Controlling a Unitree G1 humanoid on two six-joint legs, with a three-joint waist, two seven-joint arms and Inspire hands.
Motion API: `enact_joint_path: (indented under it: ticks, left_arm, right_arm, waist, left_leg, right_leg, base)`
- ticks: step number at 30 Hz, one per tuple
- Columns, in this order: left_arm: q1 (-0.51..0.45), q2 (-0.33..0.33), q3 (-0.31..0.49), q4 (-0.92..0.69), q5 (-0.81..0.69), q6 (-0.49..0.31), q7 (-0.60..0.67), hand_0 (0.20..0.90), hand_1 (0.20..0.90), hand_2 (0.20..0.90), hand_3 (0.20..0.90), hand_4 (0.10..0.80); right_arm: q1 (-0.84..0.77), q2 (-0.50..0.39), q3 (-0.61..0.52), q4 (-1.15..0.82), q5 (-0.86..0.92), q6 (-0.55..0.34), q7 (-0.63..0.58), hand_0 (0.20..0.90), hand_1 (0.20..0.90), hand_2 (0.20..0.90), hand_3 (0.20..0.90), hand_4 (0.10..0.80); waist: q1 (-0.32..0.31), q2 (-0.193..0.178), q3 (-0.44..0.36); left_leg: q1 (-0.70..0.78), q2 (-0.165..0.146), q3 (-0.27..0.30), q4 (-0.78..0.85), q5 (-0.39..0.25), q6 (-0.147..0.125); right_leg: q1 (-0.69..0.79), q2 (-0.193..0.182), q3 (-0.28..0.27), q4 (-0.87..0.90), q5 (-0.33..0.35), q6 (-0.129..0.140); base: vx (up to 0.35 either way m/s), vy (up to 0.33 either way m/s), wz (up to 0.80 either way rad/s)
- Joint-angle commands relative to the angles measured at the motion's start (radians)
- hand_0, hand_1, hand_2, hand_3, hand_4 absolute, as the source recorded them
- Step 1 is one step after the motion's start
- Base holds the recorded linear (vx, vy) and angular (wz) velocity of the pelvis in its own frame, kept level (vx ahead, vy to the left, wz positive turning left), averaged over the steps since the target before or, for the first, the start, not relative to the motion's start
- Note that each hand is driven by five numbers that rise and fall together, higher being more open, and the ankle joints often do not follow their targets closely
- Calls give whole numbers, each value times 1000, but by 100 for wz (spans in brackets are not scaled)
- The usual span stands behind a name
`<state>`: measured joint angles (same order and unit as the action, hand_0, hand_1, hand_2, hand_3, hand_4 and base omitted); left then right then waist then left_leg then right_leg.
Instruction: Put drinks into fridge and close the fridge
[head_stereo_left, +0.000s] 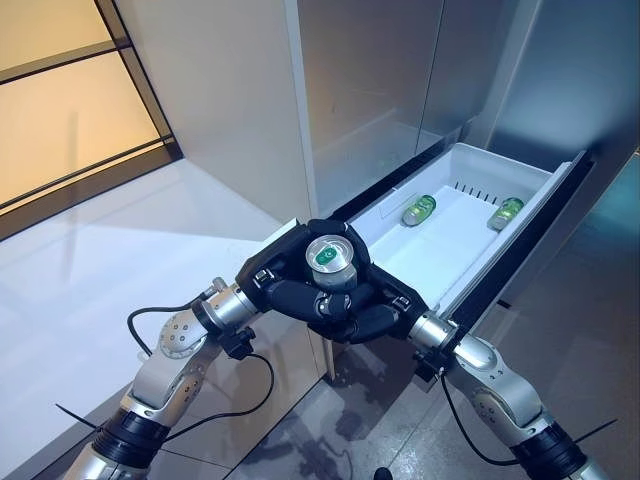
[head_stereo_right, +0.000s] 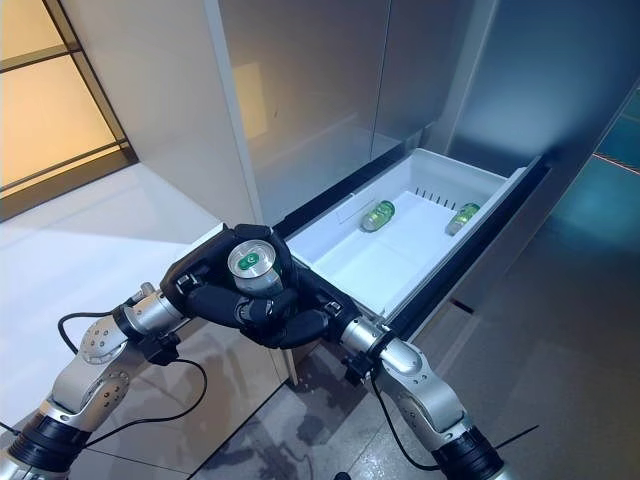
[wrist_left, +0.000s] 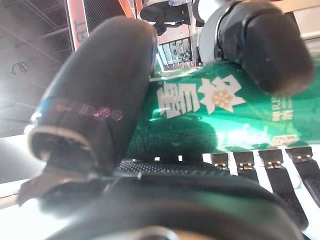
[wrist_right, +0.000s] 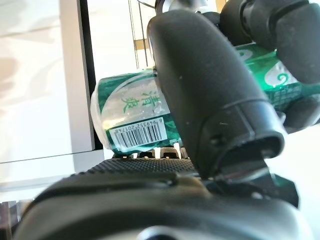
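Can clasped upright at frame centre between left hand and right hand, both curled round it, steadied for drawer at upper right.

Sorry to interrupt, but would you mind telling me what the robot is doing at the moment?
The robot's left hand and right hand are clasped together around an upright green drink can, near the front corner of the open fridge drawer. Two more green cans already lie on their sides inside it.
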<state>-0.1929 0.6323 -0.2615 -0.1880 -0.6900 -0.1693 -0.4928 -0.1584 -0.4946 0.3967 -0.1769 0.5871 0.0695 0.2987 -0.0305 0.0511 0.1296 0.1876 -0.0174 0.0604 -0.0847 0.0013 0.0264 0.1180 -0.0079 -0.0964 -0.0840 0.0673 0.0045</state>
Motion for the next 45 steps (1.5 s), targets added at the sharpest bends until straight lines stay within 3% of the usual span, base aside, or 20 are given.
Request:
enact_joint_path:
  ticks: [1, 8, 9, 10, 11, 34, 36, 37, 41, 43, 45]
  left_arm:
    - [-186, -47, 32, -69, -59, -89, 13, 300, 300, 300, 200, 100]
    - [-188, -46, 23, -74, -84, -106, 12, 300, 300, 300, 200, 100]
    - [-191, -47, 18, -75, -88, -107, 14, 300, 300, 300, 200, 100]
    - [-194, -50, 13, -74, -90, -106, 14, 300, 300, 300, 200, 100]
    - [-194, -52, 9, -73, -93, -107, 13, 300, 300, 300, 200, 100]
    - [-178, -95, -9, -71, -69, -89, 31, 300, 300, 300, 200, 100]
    - [-176, -96, -5, -68, -52, -93, 35, 481, 481, 481, 411, 311]
    - [-174, -90, -1, -68, -54, -96, 33, 533, 533, 533, 472, 372]
    - [-170, -79, 14, -67, -62, -108, 30, 575, 575, 575, 521, 421]
    - [-174, -74, 22, -69, -60, -112, 38, 900, 900, 900, 900, 800]
    - [-178, -67, 31, -70, -66, -122, 54, 900, 900, 900, 900, 800]
  right_arm:
    - [-172, 63, -23, -113, 48, -61, -10, 900, 900, 900, 900, 800]
    - [-169, 57, 17, -102, 110, 30, 61, 900, 900, 900, 900, 800]
    - [-171, 58, 24, -97, 119, 28, 65, 764, 764, 764, 741, 641]
    - [-173, 62, 32, -94, 124, 21, 69, 434, 434, 434, 356, 256]
    - [-174, 64, 35, -91, 131, 14, 75, 300, 300, 300, 200, 100]
    - [-196, 91, -12, -136, 92, -101, -61, 300, 300, 300, 200, 100]
    - [-202, 83, -25, -138, 79, -108, -79, 300, 300, 300, 200, 100]
    - [-206, 76, -36, -142, 77, -105, -87, 300, 300, 300, 200, 100]
    - [-228, 46, -78, -144, 59, -112, -129, 300, 300, 300, 200, 100]
    - [-241, 39, -98, -140, 49, -112, -150, 300, 300, 300, 200, 100]
    - [-257, 23, -120, -135, 43, -112, -172, 300, 300, 300, 200, 100]
  waist:
    - [4, -31, -67]
    - [5, -35, -69]
    - [6, -35, -69]
    - [6, -36, -70]
    - [7, -36, -69]
    - [5, -34, -66]
    - [6, -35, -65]
    - [7, -35, -65]
    - [9, -36, -68]
    - [11, -38, -69]
    - [11, -39, -71]
  left_leg:
    - [-17, -40, 3, 6, -45, 12]
    - [-17, -39, 3, 6, -44, 11]
    - [-16, -39, 4, 6, -44, 10]
    - [-15, -39, 3, 6, -44, 10]
    - [-14, -39, 2, 6, -44, 10]
    - [-9, -40, -2, 13, -49, 15]
    - [-7, -40, -4, 13, -50, 16]
    - [-7, -41, -5, 13, -51, 15]
    - [-9, -41, -8, 13, -52, 14]
    - [-17, -41, -7, 16, -46, 13]
    - [-17, -41, -9, 15, -46, 13]
  right_leg:
    - [10, 9, 45, 45, -95, 56]
    - [12, 9, 45, 44, -96, 56]
    - [13, 9, 44, 44, -96, 56]
    - [15, 8, 43, 43, -96, 56]
    - [16, 8, 42, 43, -97, 56]
    - [14, 10, 46, 61, -105, 55]
    - [16, 11, 44, 63, -106, 54]
    - [17, 11, 43, 62, -106, 54]
    - [15, 11, 41, 64, -107, 53]
    - [7, 11, 40, 66, -100, 51]
    - [8, 11, 38, 66, -100, 51]
  base:
    - [0, 0, 0]
    - [0, 0, 0]
    - [0, 0, 0]
    - [0, 0, 0]
    - [0, 0, 0]
    - [0, 0, 0]
    - [0, 0, 0]
    - [0, 0, 0]
    - [0, 0, 0]
    - [0, 0, 0]
    - [0, 0, 0]
